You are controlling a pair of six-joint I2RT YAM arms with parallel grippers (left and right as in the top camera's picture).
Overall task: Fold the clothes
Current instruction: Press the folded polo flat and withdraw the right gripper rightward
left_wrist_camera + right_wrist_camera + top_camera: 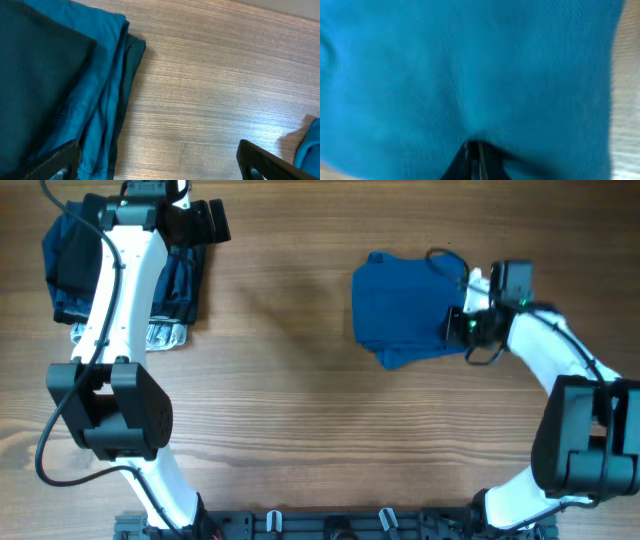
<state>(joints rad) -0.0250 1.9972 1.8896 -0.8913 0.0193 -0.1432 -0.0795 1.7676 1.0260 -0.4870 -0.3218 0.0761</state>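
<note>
— Looking down from above, where is the T-shirt [400, 310]?

— On the tabletop [300, 400], right of the middle and toward the far side. It is gathered into a compact, roughly square shape. A narrower flap sticks out at its near edge.

— And the right pincer [458, 322]?

— At the right edge of the shirt, touching the cloth. In the right wrist view blue fabric fills nearly the whole picture, with a strip of wood showing only along the right side. The right pincer [475, 155] has its jaws drawn together at the bottom, and creases in the cloth run down into them. So it is clamped on a pinch of the T-shirt [470, 65].

— What about the left pincer [205, 222]?

— It is well apart from the shirt, at the far left corner, just past the far right corner of a stack of folded garments [180, 285]. In the left wrist view its two fingers [62, 157] sit at opposite bottom corners with bare wood between them. The jaws are spread wide and hold nothing.

— What is in that stack?

— A black piece [35, 75] lies on top of layered blue cloth [102, 85]. From overhead, a light grey speckled piece [165, 335] peeks out at the near edge.
</note>
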